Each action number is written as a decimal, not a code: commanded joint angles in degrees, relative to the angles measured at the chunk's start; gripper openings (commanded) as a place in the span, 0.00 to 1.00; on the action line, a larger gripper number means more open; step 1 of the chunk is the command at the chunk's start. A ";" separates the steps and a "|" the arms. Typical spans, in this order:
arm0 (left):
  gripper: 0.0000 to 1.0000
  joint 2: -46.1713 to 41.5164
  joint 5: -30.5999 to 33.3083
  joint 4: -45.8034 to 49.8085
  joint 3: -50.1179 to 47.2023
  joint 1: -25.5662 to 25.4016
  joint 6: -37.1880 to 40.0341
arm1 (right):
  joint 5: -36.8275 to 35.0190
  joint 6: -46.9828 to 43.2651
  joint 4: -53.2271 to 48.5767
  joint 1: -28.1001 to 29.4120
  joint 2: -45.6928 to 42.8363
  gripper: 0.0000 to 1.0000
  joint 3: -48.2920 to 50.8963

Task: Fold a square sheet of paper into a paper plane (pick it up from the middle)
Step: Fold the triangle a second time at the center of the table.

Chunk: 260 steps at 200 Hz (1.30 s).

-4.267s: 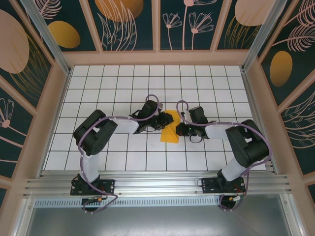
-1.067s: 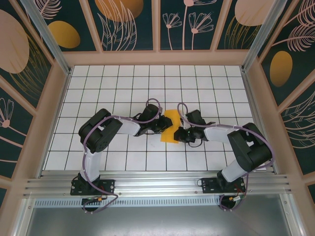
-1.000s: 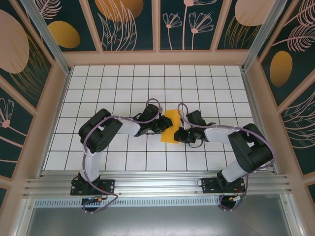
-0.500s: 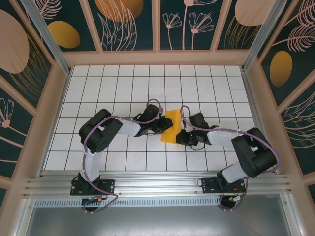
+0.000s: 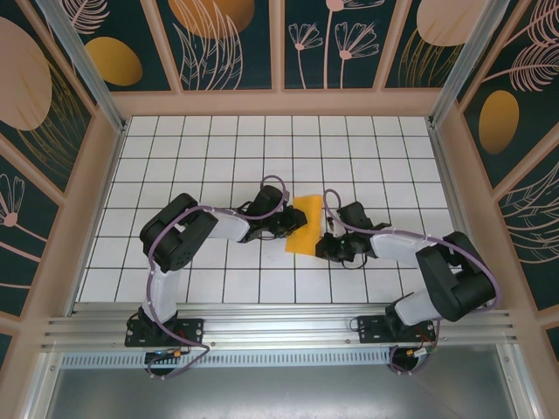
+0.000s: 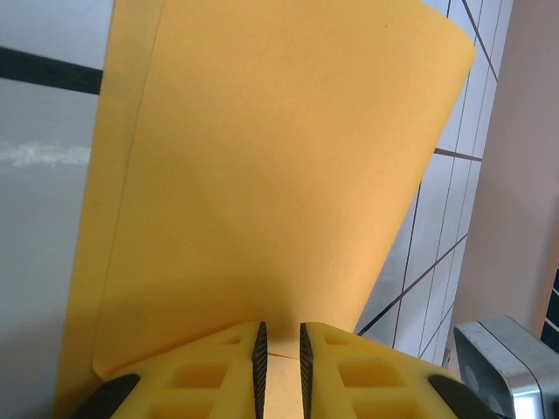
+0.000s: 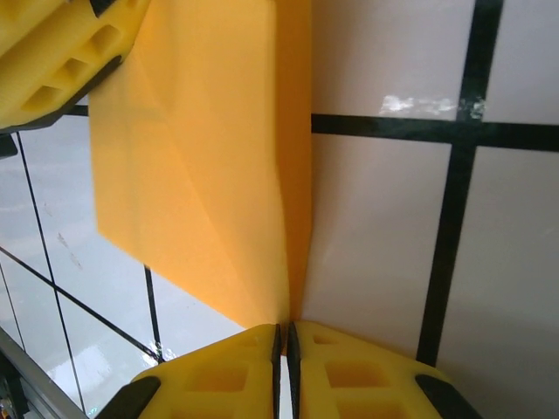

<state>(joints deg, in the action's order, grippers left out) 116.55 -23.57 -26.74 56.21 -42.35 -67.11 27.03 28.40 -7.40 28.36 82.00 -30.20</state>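
The left gripper (image 6: 279,353) was part open at the near edge of the folded sheet of paper (image 6: 262,175), which spread away from its fingertips in a curved orange-yellow panel. The right gripper (image 7: 282,349) was pinched almost together on the sheet's corner, with the paper fanning ahead and to its left. Beyond both lay the white tiled table (image 7: 393,218).

The top view looks steeply down from above and behind the arm bases, covering the whole tabletop (image 5: 175,148). The 2 wrist views sit close behind the left pincer (image 6: 279,336), facing right, and the right pincer (image 7: 281,336), facing left. All 3 share the paper sheet (image 5: 303,223).
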 commanded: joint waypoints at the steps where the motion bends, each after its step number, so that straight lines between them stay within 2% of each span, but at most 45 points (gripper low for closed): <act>1: 0.23 1.91 3.67 7.73 -0.81 0.35 2.84 | -2.23 0.66 -5.98 -0.72 -3.32 0.15 0.35; 28: 0.24 0.93 3.45 8.16 0.91 0.36 3.85 | 0.36 4.94 0.33 -1.29 -7.44 0.13 0.29; 55: 0.26 0.34 2.87 8.02 1.93 0.37 4.05 | 6.33 8.58 8.05 -0.85 -4.80 0.10 0.33; 100: 0.26 -0.05 2.39 8.02 2.59 0.39 4.12 | 6.90 6.79 8.41 -0.65 2.83 0.08 -1.40; 133: 0.28 -0.90 2.28 7.80 2.33 0.39 4.36 | 4.10 4.83 5.87 -1.09 6.70 0.08 -0.59; 186: 0.43 -7.38 1.76 5.73 1.49 0.42 5.68 | 3.55 5.76 6.74 -1.31 7.11 0.07 1.42; 206: 0.40 -8.57 -0.59 1.42 -0.15 0.37 3.49 | 3.18 6.05 6.96 -1.33 6.92 0.07 1.29; 232: 0.30 -7.67 -3.04 -1.66 -2.83 -0.36 1.29 | 3.02 6.22 7.17 -1.26 6.93 0.07 1.04; 260: 0.29 -4.80 -4.62 -4.10 -2.35 -1.70 -0.27 | 2.34 6.31 7.05 -1.33 6.62 0.07 1.18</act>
<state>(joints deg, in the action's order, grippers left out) 109.21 -25.43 -26.65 53.93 -42.81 -65.30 32.97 34.74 0.86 27.35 87.33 -30.57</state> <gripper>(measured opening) 0.288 0.074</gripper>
